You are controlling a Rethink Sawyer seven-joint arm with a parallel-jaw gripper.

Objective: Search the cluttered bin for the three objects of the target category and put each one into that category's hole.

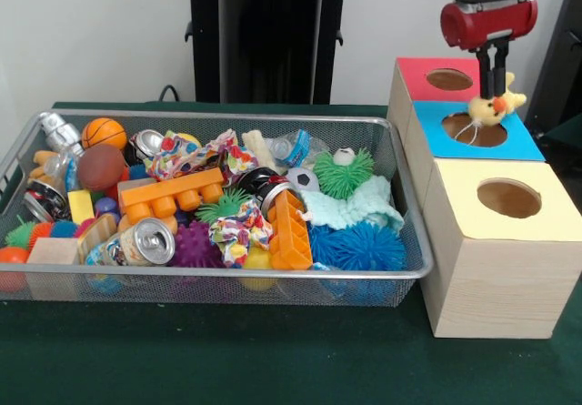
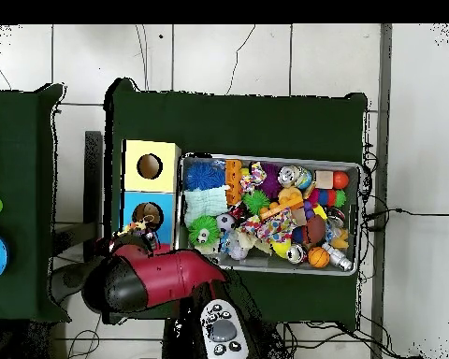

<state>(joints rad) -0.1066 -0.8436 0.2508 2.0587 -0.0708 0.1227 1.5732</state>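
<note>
Claw (image 1: 496, 85) pinching small yellow plush chick (image 1: 492, 106), hanging right over blue box's hole (image 1: 474, 129); red hole (image 1: 449, 79) just behind; release shd drop it straight in.

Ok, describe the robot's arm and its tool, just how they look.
In the front view the arm ends in a glossy red rounded housing under a black cylindrical section. Below it the tool is slim and black, with two thin straight prongs. From overhead the arm is a thick red shell with black joints, and a grey panel with dark round buttons sits near its base.
</note>
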